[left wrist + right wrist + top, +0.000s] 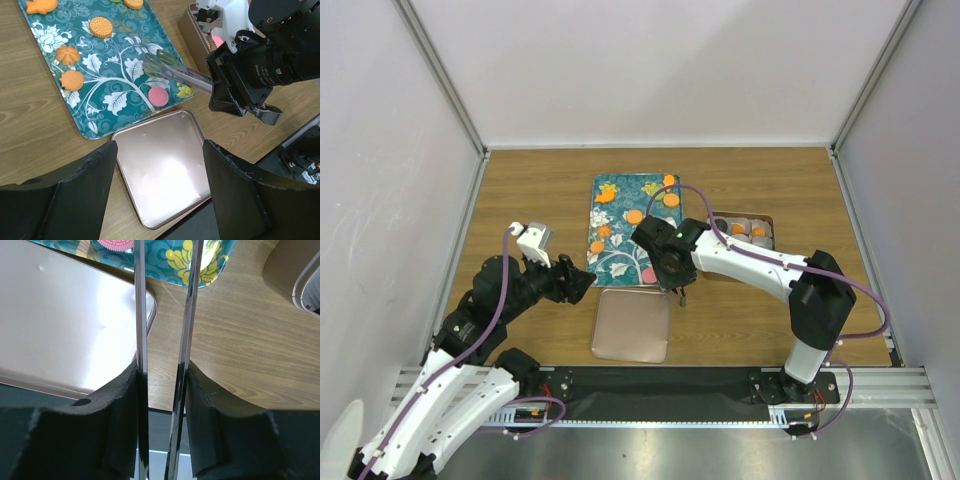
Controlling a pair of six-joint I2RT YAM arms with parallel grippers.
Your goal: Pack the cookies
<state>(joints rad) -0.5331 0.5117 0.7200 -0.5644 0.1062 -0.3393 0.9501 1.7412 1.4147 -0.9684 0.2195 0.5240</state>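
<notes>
Right tool is clenched on long steel tongs, whose tips hang spread close to the round pink cookie on the teal flowered tray in the middle of the wooden desk, presumably to pinch it. Orange cookies lie toward the far edge. Left tool hovers released over the rose-gold lid by the near edge.

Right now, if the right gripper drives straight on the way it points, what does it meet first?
The tongs in the right gripper would likely hit the teal tray beside the pink cookie; depth unclear.
</notes>
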